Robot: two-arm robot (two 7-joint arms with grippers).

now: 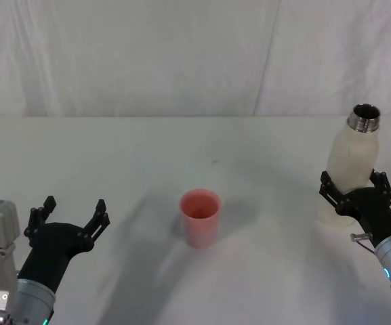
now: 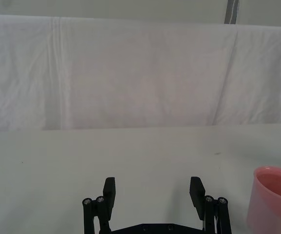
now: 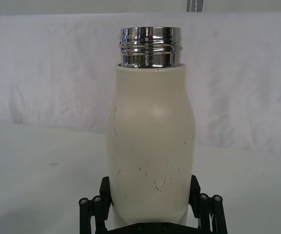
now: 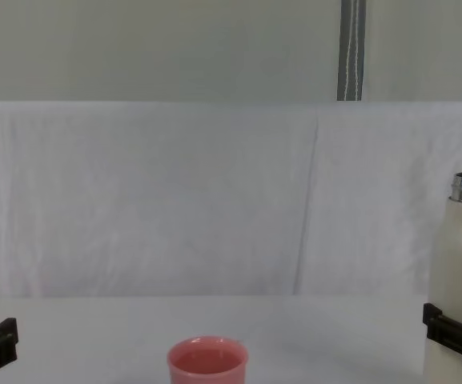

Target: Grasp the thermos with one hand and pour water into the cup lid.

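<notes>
Black fingers spread wide, the left gripper (image 1: 72, 218) idles empty at lower left of the head view. The pink cup lid (image 1: 200, 217) stands at centre on the white surface (image 1: 148, 156). At right, the right gripper (image 1: 356, 189) clasps the upright thermos (image 1: 352, 162) low; tipped, the bottle could slip and spill.

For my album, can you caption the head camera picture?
Right gripper hugs the tall cream-white steel-necked thermos; small pink cup lid waits mid-table.

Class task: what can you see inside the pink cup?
The cup shows only pink inner wall through its open mouth. Its bottom is hidden by the rim, so any water cannot be judged.
</notes>
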